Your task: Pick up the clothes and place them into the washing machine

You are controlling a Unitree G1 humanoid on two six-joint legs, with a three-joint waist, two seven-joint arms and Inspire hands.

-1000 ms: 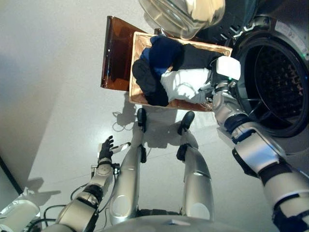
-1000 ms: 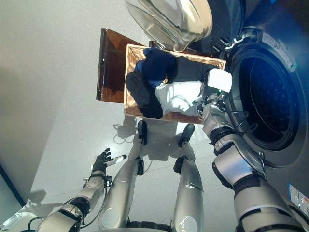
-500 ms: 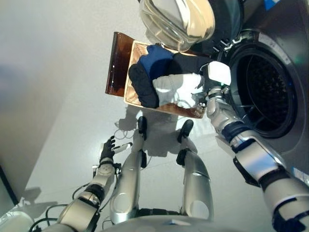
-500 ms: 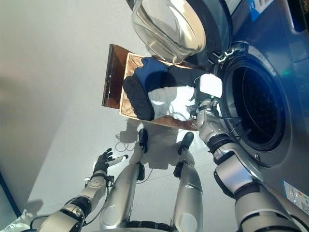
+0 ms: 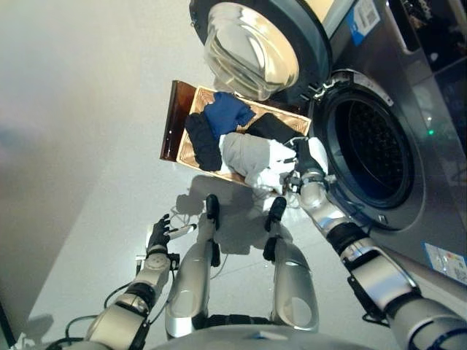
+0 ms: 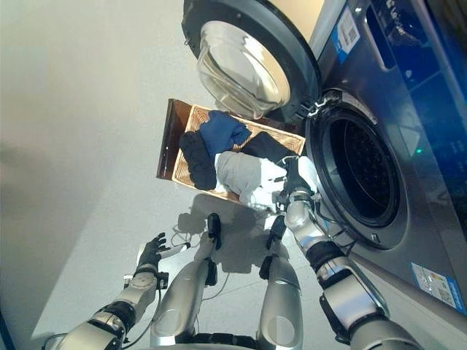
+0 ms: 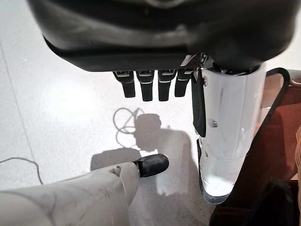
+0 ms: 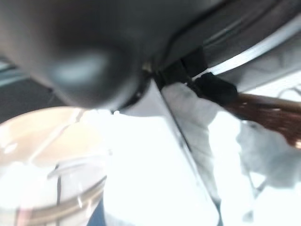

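The washing machine [image 5: 408,109] fills the right side of the scene, a dark grey front-loader with its round drum opening [image 5: 368,149] facing left. Its door [image 5: 252,44] stands swung wide open at the far side, the glass bowl of the porthole bulging toward the floor. The pale grey floor [image 5: 80,146] takes up the whole left half.

Just left of the drum opening, below the open door, a wicker laundry basket [image 5: 191,109] sits on the floor, with a brown translucent panel [image 5: 172,127] against its left edge. The clothes lie piled in it: a blue garment [image 5: 228,113] at the far side, a black one [image 5: 201,142] along the left, another dark piece [image 5: 270,127] toward the machine, and a white garment [image 5: 252,157] on the near side, spilling over the basket's near rim.

The right hand [image 5: 303,164] is at the near right corner of the basket, close to the lip of the drum, with white cloth bunched against it; in its own wrist view the white fabric [image 8: 197,127] lies right over the hand, and a dark fingertip [image 8: 214,89] shows curled into it, so the hand is clutching the white garment.

The left hand [image 5: 158,235] hangs low at the near left, well apart from the basket, its fingers [image 7: 141,87] relaxed and spread with nothing in them.
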